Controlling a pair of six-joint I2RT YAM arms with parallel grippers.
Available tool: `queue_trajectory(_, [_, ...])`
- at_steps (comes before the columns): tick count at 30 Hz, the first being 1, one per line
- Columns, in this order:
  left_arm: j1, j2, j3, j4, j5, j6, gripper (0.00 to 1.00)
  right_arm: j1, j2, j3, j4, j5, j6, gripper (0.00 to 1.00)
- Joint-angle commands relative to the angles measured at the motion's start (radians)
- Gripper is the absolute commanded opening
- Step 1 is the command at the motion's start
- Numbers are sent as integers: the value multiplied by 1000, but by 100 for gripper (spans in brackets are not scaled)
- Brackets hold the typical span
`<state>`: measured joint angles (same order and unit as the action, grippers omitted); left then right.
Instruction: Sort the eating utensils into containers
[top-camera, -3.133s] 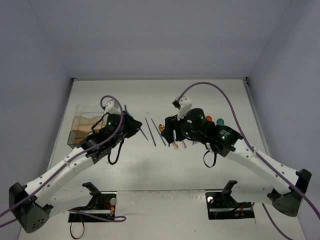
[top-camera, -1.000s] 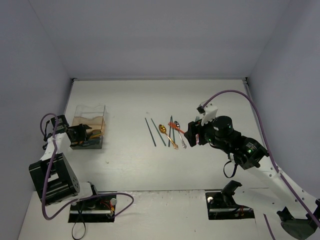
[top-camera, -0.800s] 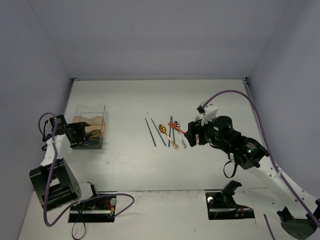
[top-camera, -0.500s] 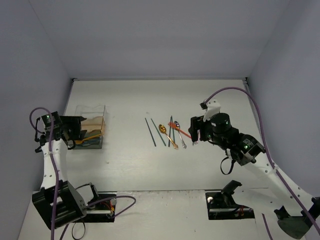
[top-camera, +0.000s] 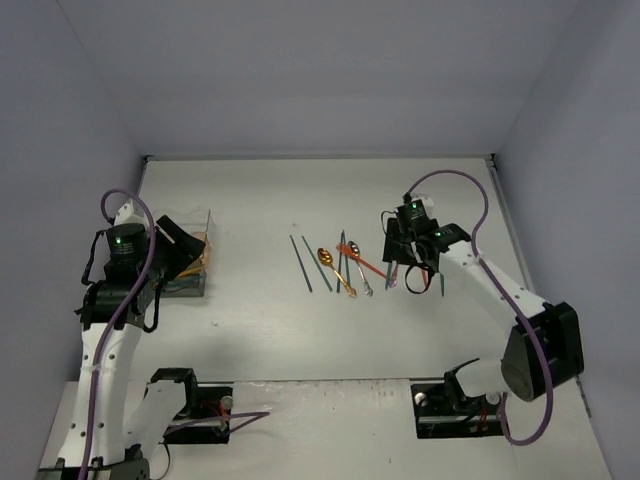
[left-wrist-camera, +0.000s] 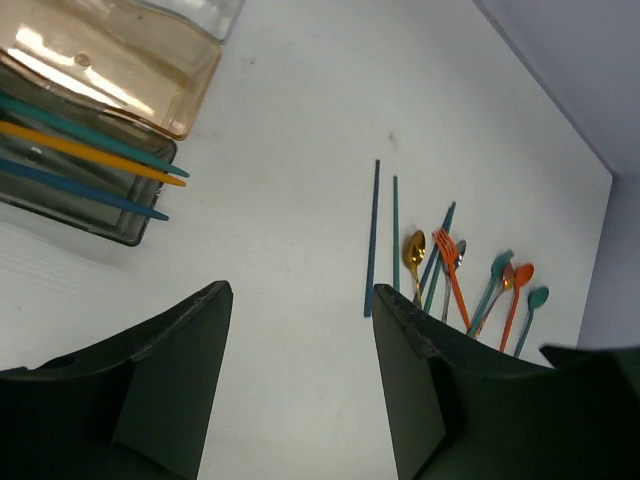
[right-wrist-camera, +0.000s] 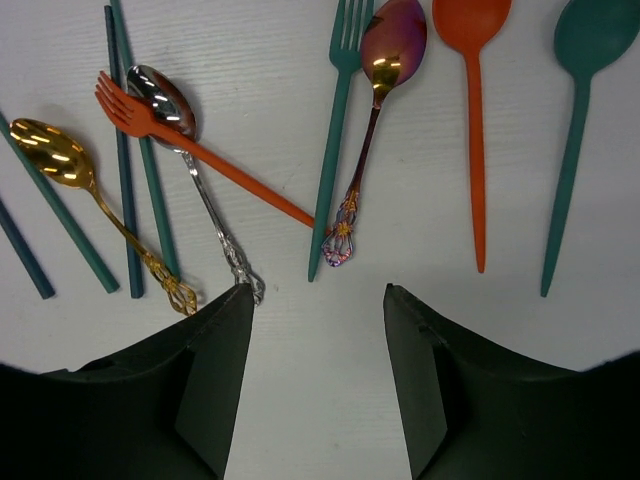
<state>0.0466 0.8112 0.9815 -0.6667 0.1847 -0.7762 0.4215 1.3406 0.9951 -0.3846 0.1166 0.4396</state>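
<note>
The container (left-wrist-camera: 120, 60) lies at the upper left of the left wrist view, with a teal, an orange (left-wrist-camera: 90, 152) and a blue chopstick in its near compartment. My left gripper (left-wrist-camera: 300, 300) hangs open beside it, holding nothing. Loose utensils lie in a row on the table. They include two dark chopsticks (top-camera: 302, 262), a gold spoon (right-wrist-camera: 40, 140), an orange fork (right-wrist-camera: 150, 125), a silver spoon (right-wrist-camera: 160, 95), a teal fork (right-wrist-camera: 335, 130), an iridescent spoon (right-wrist-camera: 392, 40), an orange spoon (right-wrist-camera: 472, 20) and a teal spoon (right-wrist-camera: 590, 30). My right gripper (right-wrist-camera: 315, 295) is open just below the handle ends of the fork and iridescent spoon.
The white table (top-camera: 260, 330) is walled by grey panels on three sides. Both arm bases sit at the near edge. In the top view my left gripper (top-camera: 175, 250) covers most of the container (top-camera: 190, 287), and a purple cable loops above my right gripper (top-camera: 402, 262).
My left arm has swung up from the far left to stand over the container, and its jaws have opened. My right arm has pulled in over the utensils, its jaws a little narrower.
</note>
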Motion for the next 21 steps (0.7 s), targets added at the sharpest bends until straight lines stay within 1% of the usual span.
queue_trajectory(1, [-102,-45,112,-75,-81,227,55,-6,122,80,79,-4,105,49])
queue_trajectory(4, [-158,-53,135,-111,-117,304,55,-10,197,85,116,0,140,46])
queue_trajectory(9, [-215,-67,147,-154,-155,349,55,-15,282,78,179,1,178,43])
queue_trajectory(15, [-261,-77,139,-160,-151,344,55,-16,352,77,207,42,206,42])
queue_trajectory(21, [-283,-69,138,-159,-149,344,55,-20,389,73,221,73,221,38])
